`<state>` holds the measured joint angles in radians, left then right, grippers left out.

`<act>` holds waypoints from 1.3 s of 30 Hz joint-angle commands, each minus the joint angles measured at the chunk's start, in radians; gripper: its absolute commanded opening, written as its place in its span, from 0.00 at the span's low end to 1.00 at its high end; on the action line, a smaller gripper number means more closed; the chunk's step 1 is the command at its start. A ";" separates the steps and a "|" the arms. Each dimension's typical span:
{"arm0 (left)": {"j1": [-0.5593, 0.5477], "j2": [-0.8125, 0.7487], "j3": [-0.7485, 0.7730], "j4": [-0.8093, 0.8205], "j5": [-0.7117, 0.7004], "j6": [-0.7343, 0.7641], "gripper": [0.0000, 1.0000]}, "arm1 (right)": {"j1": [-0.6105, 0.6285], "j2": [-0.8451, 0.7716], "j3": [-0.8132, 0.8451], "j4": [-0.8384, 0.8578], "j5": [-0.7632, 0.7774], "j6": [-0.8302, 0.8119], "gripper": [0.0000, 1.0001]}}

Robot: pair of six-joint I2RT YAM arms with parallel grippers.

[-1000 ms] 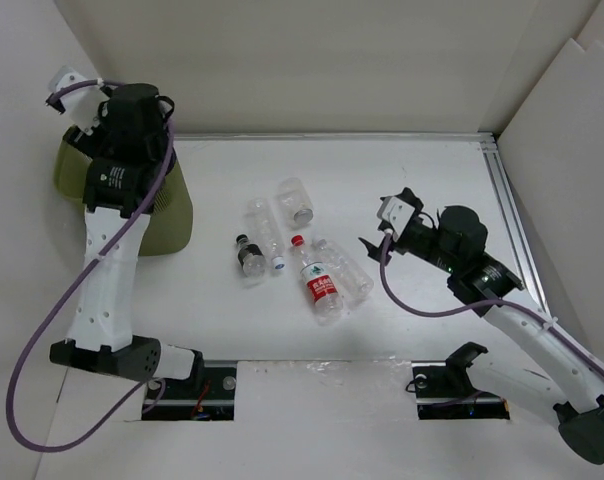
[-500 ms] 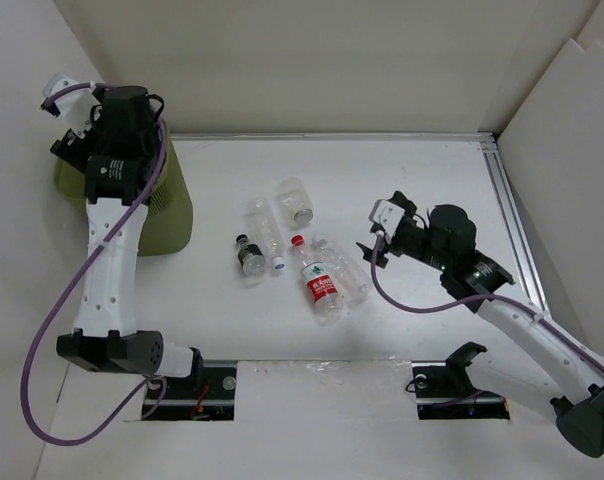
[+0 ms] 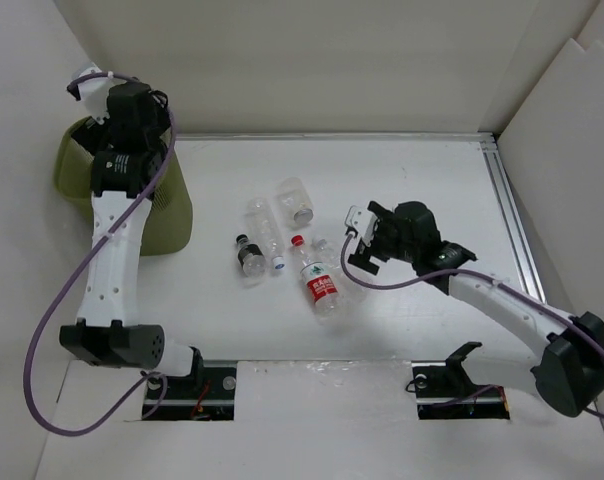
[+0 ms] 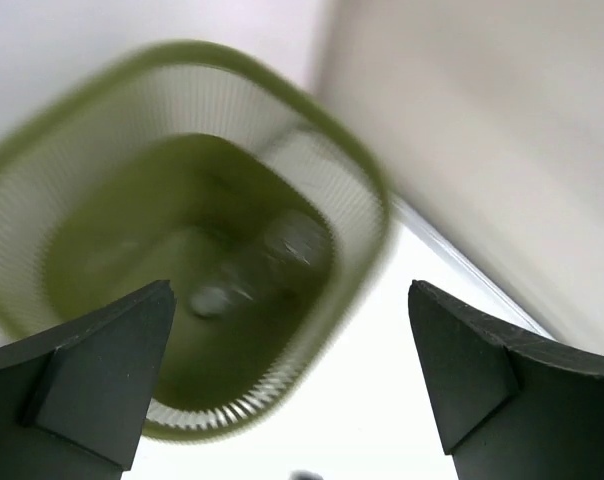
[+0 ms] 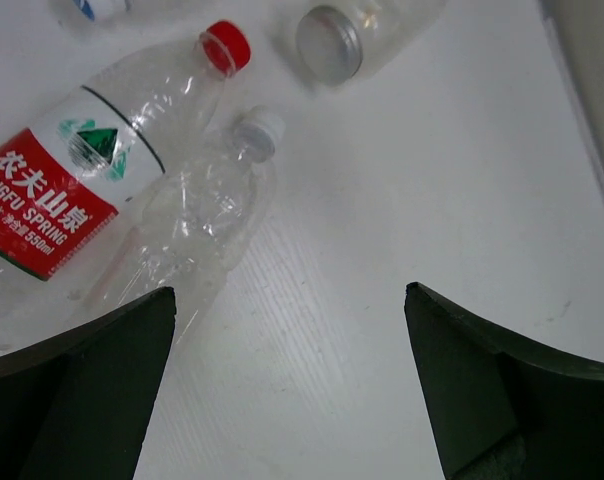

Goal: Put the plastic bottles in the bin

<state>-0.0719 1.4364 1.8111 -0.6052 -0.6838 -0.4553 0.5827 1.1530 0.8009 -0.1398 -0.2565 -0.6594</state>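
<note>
Olive-green bin [image 3: 177, 215] at ten o'clock on the table [image 3: 412, 170] holds one blurred bottle [image 4: 272, 260] beneath the wide-open left gripper [image 4: 290, 290], while the right gripper [image 5: 290, 295], equally open and empty, has the white-capped bottle [image 5: 207, 215] at its ten o'clock, so closing here risks pinching air or nudging it away.

Both gape wide: left end effector [image 4: 292, 375], right end effector [image 5: 290, 385].

Red-capped bottle [image 5: 132, 120], at ten o'clock in the right wrist view: its red label [image 5: 37, 215] reads "农夫山泉", "NONGFU SPRING" and "550ml" in white print. A green mountain emblem sits above the lettering.
</note>
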 commanded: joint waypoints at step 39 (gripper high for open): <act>-0.265 -0.263 -0.446 0.282 0.974 0.099 1.00 | 0.011 0.145 -0.047 0.057 0.321 0.343 0.00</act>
<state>-0.2722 1.1229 1.3071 -0.3901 0.2554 -0.3592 0.6224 1.4242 0.6857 -0.0246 -0.0051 -0.3222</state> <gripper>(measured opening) 0.997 0.556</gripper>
